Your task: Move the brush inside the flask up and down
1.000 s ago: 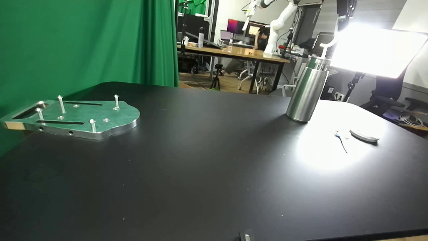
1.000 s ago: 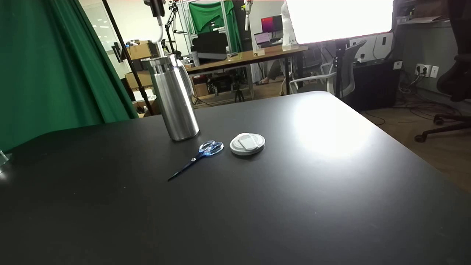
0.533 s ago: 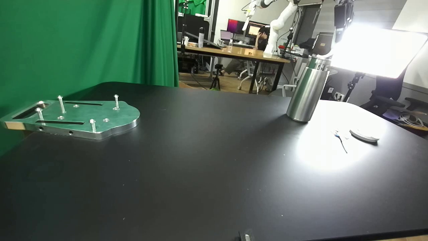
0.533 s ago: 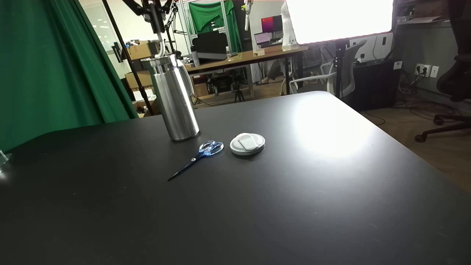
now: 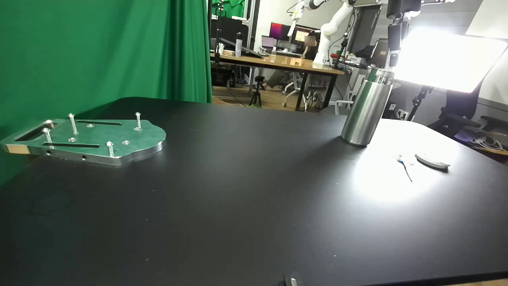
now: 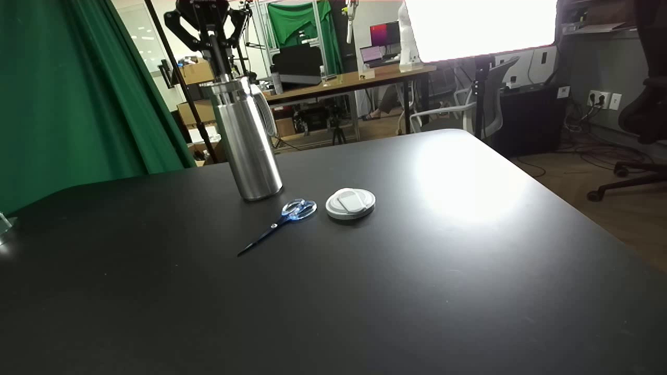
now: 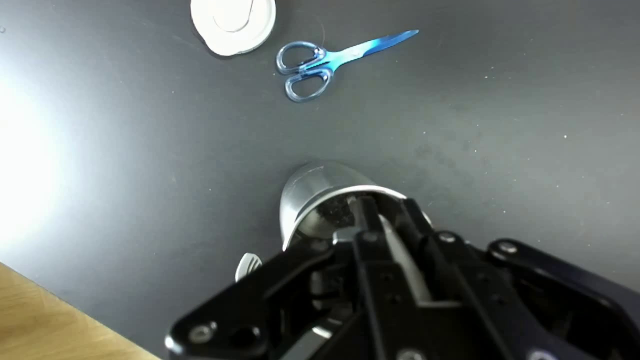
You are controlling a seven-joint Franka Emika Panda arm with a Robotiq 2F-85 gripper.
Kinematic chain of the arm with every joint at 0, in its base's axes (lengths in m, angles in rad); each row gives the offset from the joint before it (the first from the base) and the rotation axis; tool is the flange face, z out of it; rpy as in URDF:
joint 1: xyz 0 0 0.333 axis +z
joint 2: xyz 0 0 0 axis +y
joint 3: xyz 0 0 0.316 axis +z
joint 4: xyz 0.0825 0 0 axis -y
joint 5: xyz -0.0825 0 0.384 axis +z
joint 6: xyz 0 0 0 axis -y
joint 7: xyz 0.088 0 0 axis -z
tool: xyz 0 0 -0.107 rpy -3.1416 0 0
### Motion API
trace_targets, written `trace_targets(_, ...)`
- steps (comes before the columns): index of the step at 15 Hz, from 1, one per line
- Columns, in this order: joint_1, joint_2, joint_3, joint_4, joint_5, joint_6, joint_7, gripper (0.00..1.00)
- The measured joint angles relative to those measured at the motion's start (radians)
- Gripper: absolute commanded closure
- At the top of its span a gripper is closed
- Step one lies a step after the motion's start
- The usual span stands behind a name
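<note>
The brush [image 7: 407, 260] is down in the flask [image 6: 245, 140], upper left of an exterior view, its lower end out of sight. So insertion's done; I'd guess up-and-down strokes are left, no clue how many. The gripper [image 7: 389, 205] is pinched nearly together on the brush, right at the flask's mouth.

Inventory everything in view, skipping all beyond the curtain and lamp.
Smooth table: one, black, foreground
Tall brushed-metal flask: one, silver, on table
Thin-handled brush: one, pale, leading into flask
Clear-handled scissors: one pair, blue, near flask
Round lid: one, white, beside scissors
Hanging cloth curtain: one, green, beside table
Studded metal plate: one, greenish, near curtain
Rectangular panel lamp: one, white, beyond table
Small unidentifiable object: one, dark, view's bottom edge
Robot's hinged jaws: one pair, black, closed on brush
</note>
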Motion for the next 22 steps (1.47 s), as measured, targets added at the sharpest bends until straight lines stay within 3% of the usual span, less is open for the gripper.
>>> trace_targets(8, 0.004, -0.027, 0.001, -0.013, -0.021, 0.004, 0.000, 0.96)
trace_targets(17, 0.002, -0.163, -0.004, -0.017, -0.032, 0.001, -0.016, 0.96)
trace_targets(22, 0.003, -0.177, -0.001, -0.042, -0.026, 0.032, -0.052, 0.96)
